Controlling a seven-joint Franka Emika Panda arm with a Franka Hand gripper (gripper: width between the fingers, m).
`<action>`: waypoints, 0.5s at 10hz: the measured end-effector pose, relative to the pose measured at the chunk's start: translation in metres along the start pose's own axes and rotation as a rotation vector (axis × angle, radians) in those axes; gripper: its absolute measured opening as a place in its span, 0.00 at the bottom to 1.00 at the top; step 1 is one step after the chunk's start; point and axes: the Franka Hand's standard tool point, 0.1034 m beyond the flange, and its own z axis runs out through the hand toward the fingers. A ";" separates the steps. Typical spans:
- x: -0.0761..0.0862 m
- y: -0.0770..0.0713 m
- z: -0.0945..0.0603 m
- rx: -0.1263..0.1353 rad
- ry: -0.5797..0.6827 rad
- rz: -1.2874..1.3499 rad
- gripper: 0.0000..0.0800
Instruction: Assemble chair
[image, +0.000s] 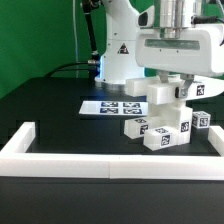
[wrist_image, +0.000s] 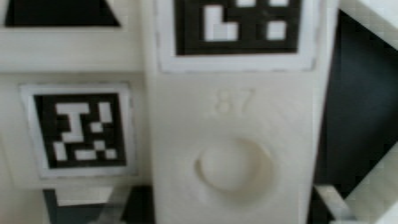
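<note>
The chair is in loose white parts with black-and-white tags. My gripper (image: 170, 83) hangs right of the middle in the exterior view, shut on a white chair part (image: 163, 98) that it holds flat over the other pieces. In the wrist view that part (wrist_image: 235, 130) fills the middle as a long square bar with a tag at one end. A second tagged piece (wrist_image: 75, 130) lies beside it. More white blocks (image: 165, 135) lie on the black table under and around the gripper. The fingers themselves barely show in the wrist view.
The marker board (image: 112, 106) lies flat on the table at the exterior view's left of the parts. A long low white rail (image: 110, 162) runs along the front and turns up the left side (image: 20, 138). The robot base (image: 120, 50) stands behind.
</note>
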 end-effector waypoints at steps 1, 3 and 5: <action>0.001 -0.002 0.000 0.010 0.010 -0.001 0.36; 0.002 -0.002 0.000 0.012 0.012 -0.002 0.36; 0.002 -0.002 0.001 0.011 0.012 -0.002 0.45</action>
